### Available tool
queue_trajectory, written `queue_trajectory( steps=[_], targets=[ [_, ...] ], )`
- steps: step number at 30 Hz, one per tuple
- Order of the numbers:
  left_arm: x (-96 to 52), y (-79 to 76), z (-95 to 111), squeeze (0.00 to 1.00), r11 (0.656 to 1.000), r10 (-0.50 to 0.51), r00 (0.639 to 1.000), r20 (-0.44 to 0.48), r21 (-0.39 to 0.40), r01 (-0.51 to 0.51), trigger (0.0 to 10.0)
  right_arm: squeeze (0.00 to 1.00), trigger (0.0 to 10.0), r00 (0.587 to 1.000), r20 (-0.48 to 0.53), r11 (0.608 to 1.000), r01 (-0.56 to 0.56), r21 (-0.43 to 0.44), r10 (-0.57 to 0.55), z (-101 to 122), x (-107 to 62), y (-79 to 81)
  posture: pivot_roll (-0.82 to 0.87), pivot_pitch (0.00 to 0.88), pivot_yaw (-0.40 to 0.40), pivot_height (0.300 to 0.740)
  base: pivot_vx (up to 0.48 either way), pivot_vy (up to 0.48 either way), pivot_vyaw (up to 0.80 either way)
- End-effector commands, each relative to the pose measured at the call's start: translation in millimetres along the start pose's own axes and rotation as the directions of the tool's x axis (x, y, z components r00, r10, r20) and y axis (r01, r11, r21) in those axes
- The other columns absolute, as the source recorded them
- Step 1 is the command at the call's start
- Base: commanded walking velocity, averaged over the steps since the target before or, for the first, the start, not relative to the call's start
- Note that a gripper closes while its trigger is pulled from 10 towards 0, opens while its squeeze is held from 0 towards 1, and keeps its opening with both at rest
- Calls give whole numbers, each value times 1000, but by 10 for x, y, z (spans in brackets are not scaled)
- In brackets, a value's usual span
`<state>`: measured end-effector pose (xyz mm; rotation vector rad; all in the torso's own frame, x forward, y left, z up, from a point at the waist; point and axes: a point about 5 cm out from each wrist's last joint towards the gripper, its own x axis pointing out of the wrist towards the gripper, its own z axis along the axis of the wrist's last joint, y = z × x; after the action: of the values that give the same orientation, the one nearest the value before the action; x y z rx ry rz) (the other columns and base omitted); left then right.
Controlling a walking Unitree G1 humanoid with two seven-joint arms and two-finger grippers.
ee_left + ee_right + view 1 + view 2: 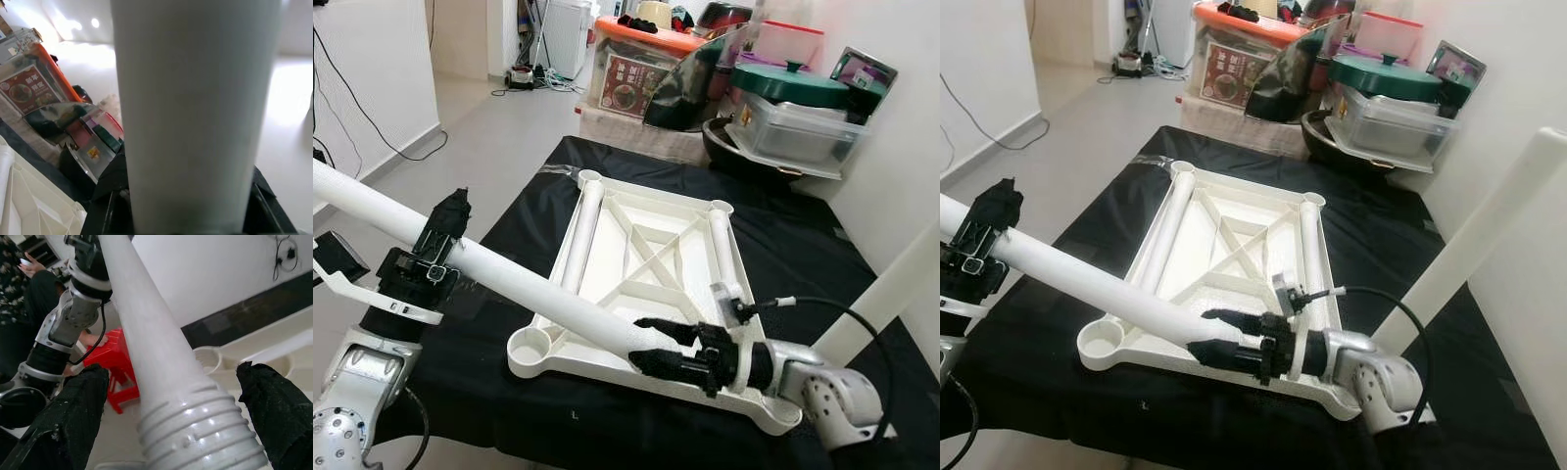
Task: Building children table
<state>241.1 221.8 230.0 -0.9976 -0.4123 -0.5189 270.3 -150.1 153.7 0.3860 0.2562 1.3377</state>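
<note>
1. A long white table leg (509, 279) slants across the front of the scene, running from the robot's far left down toward its right, above the near edge of an upturned white tabletop (651, 294).
2. The left gripper (435, 250) is clamped around the leg's upper stretch; its black fingers (450, 215) straddle the tube, and in the left wrist view the tube (195, 112) stands right between them, touching both sides.
3. The right gripper (656, 345) meets the leg at its lower end, one black finger (671, 331) lying on top and the other underneath.
4. In the right wrist view the leg's ribbed, threaded end (200, 431) sits between the two black pads (73, 416), with a gap showing on either side, so the pads look spread around it; whether they actually press on it is hard to judge.
5. The tabletop lies underside up on a black cloth (803, 245), directly beneath and beyond the right gripper, with a cross-braced frame in its middle.
6. A round corner socket (530, 345) sits just to the left of the right gripper, below the leg.
7. Two more white legs (582, 235) lie along the tabletop's long sides, beyond the right gripper.
8. Another white leg (1469, 235) stands upright to the right of that gripper, in the tabletop's near right corner socket.
9. Farther off beyond the cloth stand a green-lidded pot (790, 83) on a clear container, and an orange-lidded storage box (636, 69).
10. A red plastic stool (115, 367) shows past the leg in the right wrist view.
</note>
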Motion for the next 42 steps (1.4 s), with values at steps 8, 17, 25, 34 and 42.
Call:
queue_trajectory(
  steps=[8,17,25,34,42],
  targets=[
    [40,-91,-253,0,998,-60,986,-154,5,61,0,1000,10000,997,-73,942,-35,-334,11,492,149,52,140,0,-175,740,0,0,0],
    [93,-108,-324,0,997,-73,977,-199,20,79,0,1000,10000,976,-217,863,-120,-490,12,625,441,160,138,0,-175,740,0,0,0],
    [131,-124,-433,0,994,-87,964,-251,46,101,0,592,10000,915,-381,901,-47,-431,-134,487,661,76,133,0,-182,740,0,0,0],
    [141,-135,-495,0,992,-90,958,-271,58,110,0,0,10000,878,-453,915,-44,-401,-156,408,756,73,129,0,-187,740,0,0,0],
    [161,-123,-576,0,991,-89,953,-290,75,115,0,0,10000,848,-522,949,-86,-304,-90,259,973,240,123,0,-185,740,0,0,0]
  ],
)
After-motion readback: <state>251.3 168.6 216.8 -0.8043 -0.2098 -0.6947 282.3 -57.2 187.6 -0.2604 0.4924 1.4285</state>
